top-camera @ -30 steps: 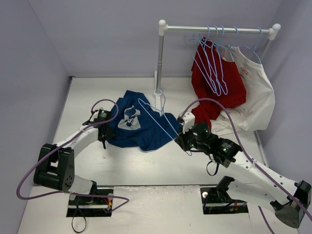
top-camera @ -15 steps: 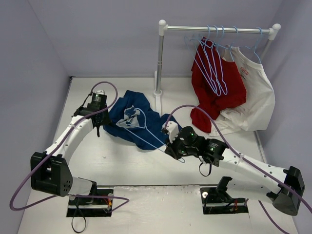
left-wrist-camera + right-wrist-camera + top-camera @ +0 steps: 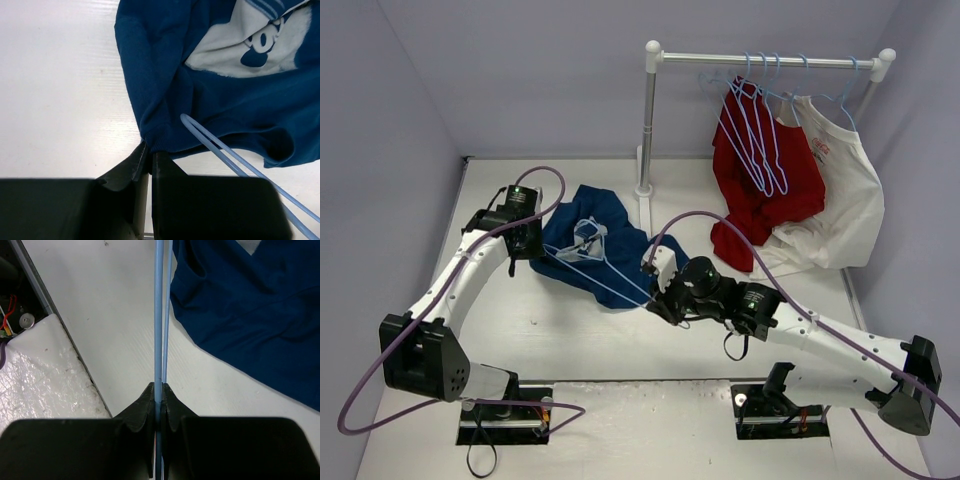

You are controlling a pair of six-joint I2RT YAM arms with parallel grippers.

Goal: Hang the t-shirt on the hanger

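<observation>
The dark navy t-shirt (image 3: pixel 605 235) lies bunched on the white table, its pale printed graphic (image 3: pixel 250 45) turned up. A thin light-blue hanger (image 3: pixel 620 287) runs partly over the cloth, and its wires reach toward the near right. My left gripper (image 3: pixel 533 250) is shut on the shirt's left edge (image 3: pixel 160 142), with the hanger wire (image 3: pixel 225 155) passing just to its right. My right gripper (image 3: pixel 655 302) is shut on the hanger wire (image 3: pixel 159 315); the shirt (image 3: pixel 250 315) lies to the right of that wire.
A white clothes rack (image 3: pixel 647 120) stands at the back. On its rail hang a red shirt (image 3: pixel 760 180), a white shirt (image 3: pixel 840 190) and several spare blue hangers (image 3: pixel 755 130). The arm base plates (image 3: pixel 45 375) are close by the right gripper.
My right gripper has pulled the hanger left and toward the near edge. My left gripper has lifted the shirt's edge.
</observation>
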